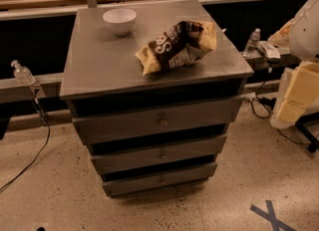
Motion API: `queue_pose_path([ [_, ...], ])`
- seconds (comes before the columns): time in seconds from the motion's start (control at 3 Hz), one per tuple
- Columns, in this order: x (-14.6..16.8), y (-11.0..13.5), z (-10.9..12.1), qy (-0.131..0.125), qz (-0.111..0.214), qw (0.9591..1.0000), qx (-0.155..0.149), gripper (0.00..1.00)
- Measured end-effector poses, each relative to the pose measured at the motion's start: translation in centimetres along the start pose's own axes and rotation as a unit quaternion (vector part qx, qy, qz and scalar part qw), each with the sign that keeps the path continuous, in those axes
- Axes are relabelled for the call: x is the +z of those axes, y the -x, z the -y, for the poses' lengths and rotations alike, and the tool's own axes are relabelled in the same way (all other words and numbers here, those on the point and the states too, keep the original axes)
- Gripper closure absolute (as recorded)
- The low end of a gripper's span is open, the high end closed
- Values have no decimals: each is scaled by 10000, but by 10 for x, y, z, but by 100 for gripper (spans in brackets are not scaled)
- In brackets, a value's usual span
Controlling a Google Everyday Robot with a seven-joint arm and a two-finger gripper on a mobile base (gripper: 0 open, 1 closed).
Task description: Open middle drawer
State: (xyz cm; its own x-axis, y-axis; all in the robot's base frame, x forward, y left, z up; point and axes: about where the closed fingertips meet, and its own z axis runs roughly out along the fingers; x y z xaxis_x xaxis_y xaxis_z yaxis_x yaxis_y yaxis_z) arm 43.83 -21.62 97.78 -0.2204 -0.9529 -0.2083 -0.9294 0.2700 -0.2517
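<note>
The grey cabinet (pixel 99 70) stands in the middle of the view with three drawer fronts stacked below its top. The middle drawer (pixel 129 158) is the mid-sized front with a small round knob (pixel 163 153) at its centre; it sits flush with the fronts above and below. My gripper (pixel 295 106) hangs at the right edge of the view, cream-coloured under the white arm (pixel 306 23). It is well to the right of the cabinet, higher than its top, and touches nothing.
A white bowl (pixel 119 20) and a crumpled chip bag (pixel 177 46) lie on the cabinet top. A pump bottle stands at the left (pixel 22 73) and a water bottle at the right (pixel 252 42) on low rails. Cables (pixel 35 155) trail on the floor; blue tape (pixel 271 215) marks the floor at front right.
</note>
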Motion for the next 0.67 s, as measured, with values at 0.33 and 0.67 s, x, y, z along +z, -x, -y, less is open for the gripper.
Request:
queue_pose_path([
  [0.33,0,0,0,-1,0,10000,0,0],
  [0.67,12,-8,0,58,267,9996,99,0],
])
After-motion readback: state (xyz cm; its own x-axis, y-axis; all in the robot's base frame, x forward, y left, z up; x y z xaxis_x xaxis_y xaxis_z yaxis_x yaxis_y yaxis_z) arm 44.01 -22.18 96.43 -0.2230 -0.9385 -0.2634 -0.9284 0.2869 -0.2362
